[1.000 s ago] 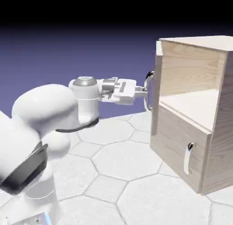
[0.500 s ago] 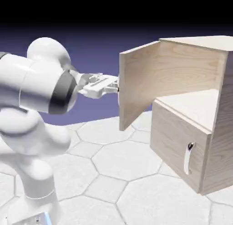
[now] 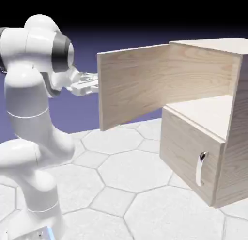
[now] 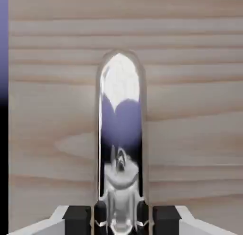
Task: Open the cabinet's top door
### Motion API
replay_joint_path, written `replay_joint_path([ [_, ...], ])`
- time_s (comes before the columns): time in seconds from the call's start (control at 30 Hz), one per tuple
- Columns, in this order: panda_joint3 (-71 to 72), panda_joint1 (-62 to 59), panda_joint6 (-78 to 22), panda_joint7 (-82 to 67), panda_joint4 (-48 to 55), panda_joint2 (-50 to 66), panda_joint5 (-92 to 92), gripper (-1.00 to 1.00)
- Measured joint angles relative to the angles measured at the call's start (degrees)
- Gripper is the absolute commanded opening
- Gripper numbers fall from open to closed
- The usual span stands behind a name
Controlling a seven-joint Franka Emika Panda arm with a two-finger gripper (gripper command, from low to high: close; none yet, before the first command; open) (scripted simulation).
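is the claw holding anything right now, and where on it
Yes: the claw is shut on the top door's silver handle, gripping it near its middle, with the door swung wide open from the cabinet.

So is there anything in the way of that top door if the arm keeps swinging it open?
Nothing visible. The top door already stands wide from the cabinet, and only floor and backdrop lie beyond its free edge. The gripper is shut on the door's handle, with nothing between them.

Rendered sim scene, not a real room: plain blue-violet backdrop [image 3: 121, 45] fading to black up top. Floor [image 3: 131, 185] has a pale tile pattern, w/ 1 flat-textured wood-grain cabinet [image 3: 213, 118] on it.
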Motion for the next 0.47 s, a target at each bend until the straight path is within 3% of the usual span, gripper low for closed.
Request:
replay_joint_path([
  [0.47, -1.6, -2.0, -8.6, -1.1, 29.1, -25.9, 14.9, -1.00],
])
